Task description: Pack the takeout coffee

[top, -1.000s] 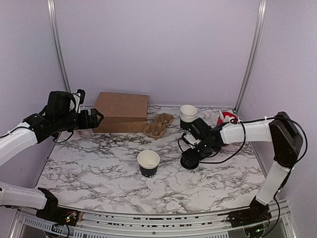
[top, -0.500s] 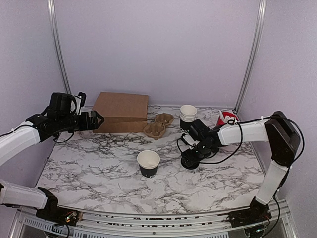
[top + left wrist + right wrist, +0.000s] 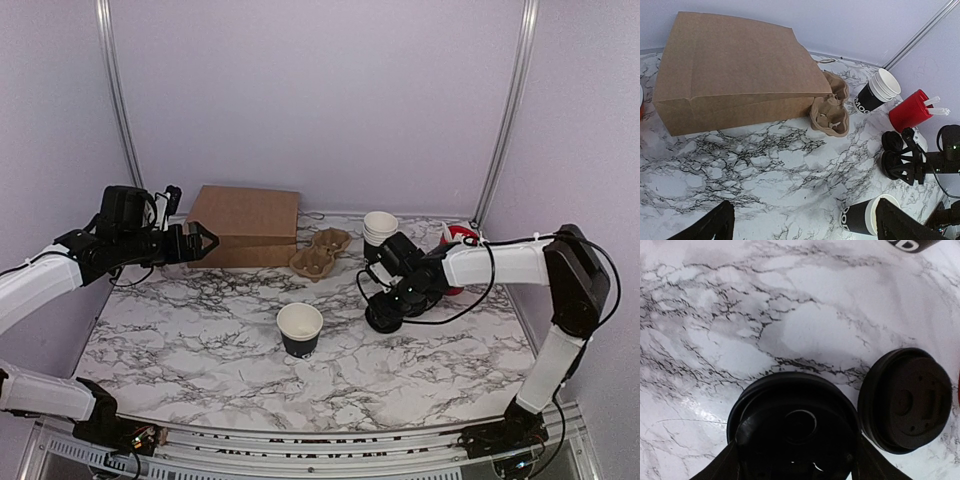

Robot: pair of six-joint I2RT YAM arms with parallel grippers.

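The small black cup (image 3: 300,331) with a white inside stands open near the table's middle; it also shows in the left wrist view (image 3: 867,215). My right gripper (image 3: 385,312) is to its right, shut on a round black lid (image 3: 795,422) just above the marble. A second black lid (image 3: 907,400) lies flat beside it. My left gripper (image 3: 205,242) is open and empty, in the air in front of the brown bag (image 3: 245,225), far left of the cup. Its fingers (image 3: 710,227) frame bare marble.
A brown paper bag (image 3: 735,80) lies at the back left with a cardboard cup carrier (image 3: 320,252) beside it. A stack of white-rimmed cups (image 3: 380,230) and a red tub (image 3: 458,240) stand at the back right, behind my right arm.
My right gripper has risen a little and moved slightly away with the lid. My left gripper has shifted slightly right and its fingers are as wide apart as before.
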